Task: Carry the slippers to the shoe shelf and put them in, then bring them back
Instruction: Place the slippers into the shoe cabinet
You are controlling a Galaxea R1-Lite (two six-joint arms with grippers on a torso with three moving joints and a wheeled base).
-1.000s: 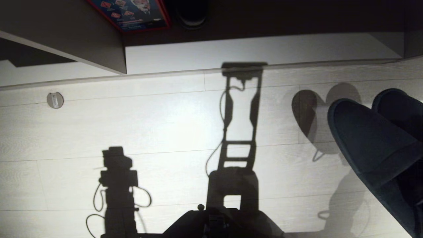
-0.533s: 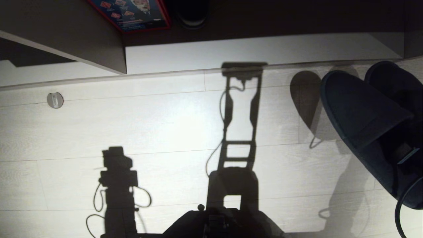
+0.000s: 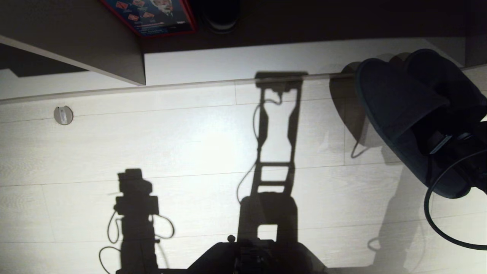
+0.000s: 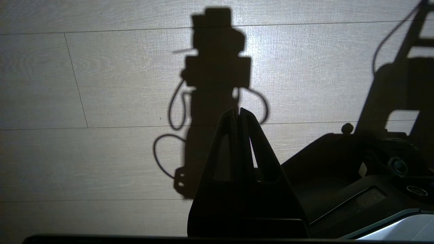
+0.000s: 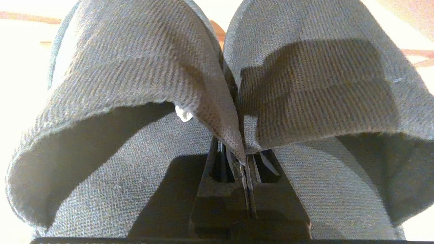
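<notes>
Right gripper [image 5: 244, 162]: clamped on the slippers' [image 3: 403, 110] inner edges.
Left gripper [image 4: 237, 113]: fingers together, parked.
Shoe shelf [image 3: 266, 61] edge: now overlapped by the toes.
Floor [image 3: 171, 144]: open at left.
Change: slippers carried farther.

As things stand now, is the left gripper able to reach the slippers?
Probably not without a long reach. The left gripper, shut and empty, hangs over bare floor on the robot's left, while the slippers are at the far right, already pinched in the right gripper. Nothing stands between them.

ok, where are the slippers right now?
Head view, far right: the slippers hang above the floor, pinched together at their inner edges by the right gripper, toes near the shoe shelf front edge.
</notes>
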